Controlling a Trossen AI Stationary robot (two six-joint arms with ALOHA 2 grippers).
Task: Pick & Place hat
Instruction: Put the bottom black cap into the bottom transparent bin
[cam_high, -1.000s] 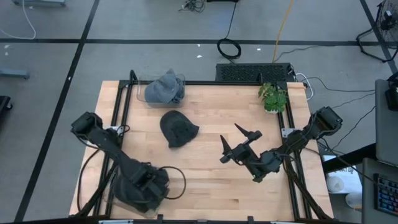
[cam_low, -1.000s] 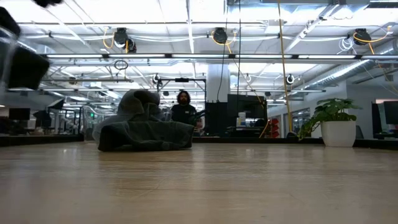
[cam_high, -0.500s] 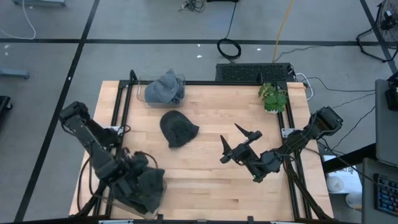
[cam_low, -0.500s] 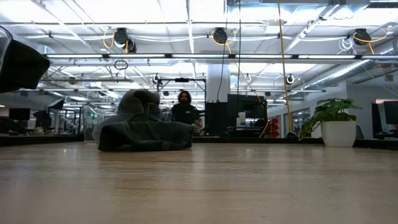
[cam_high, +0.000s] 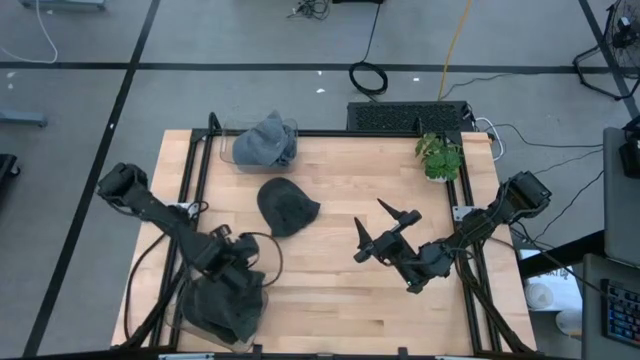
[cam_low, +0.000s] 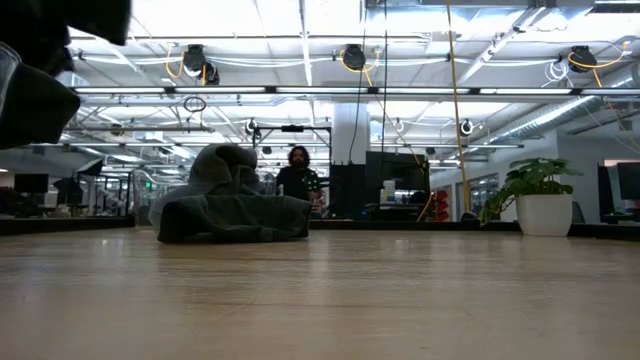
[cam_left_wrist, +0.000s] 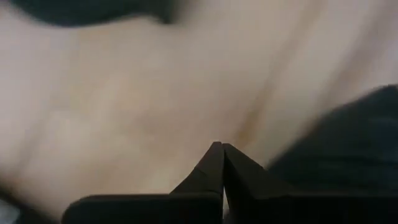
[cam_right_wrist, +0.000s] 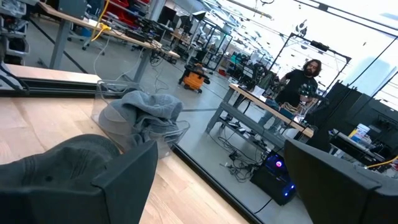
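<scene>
A dark grey hat (cam_high: 288, 207) lies crown up on the middle of the table, also seen in the low view (cam_low: 235, 215) and the right wrist view (cam_right_wrist: 56, 165). A lighter grey hat (cam_high: 265, 140) sits in a clear bin at the far edge (cam_right_wrist: 143, 112). A further dark cloth heap (cam_high: 225, 310) lies at the near left corner. My left gripper (cam_high: 225, 255) hovers just beyond that heap, fingers shut (cam_left_wrist: 221, 149) with nothing between them. My right gripper (cam_high: 385, 232) waits open, right of the dark hat (cam_right_wrist: 217, 205).
A potted plant (cam_high: 438, 155) stands at the far right corner (cam_low: 540, 200). The clear bin (cam_right_wrist: 174, 134) stands against the far rail. Bare wood (cam_high: 330, 290) lies between the two arms. A person (cam_low: 297, 180) stands in the room beyond the table.
My left arm has swung its shoulder and elbow. Its gripper has pulled back from over the dark heap at the near left corner, toward the far edge. The heap has stayed at the corner. In the low view the dark shape at the upper left has shifted.
</scene>
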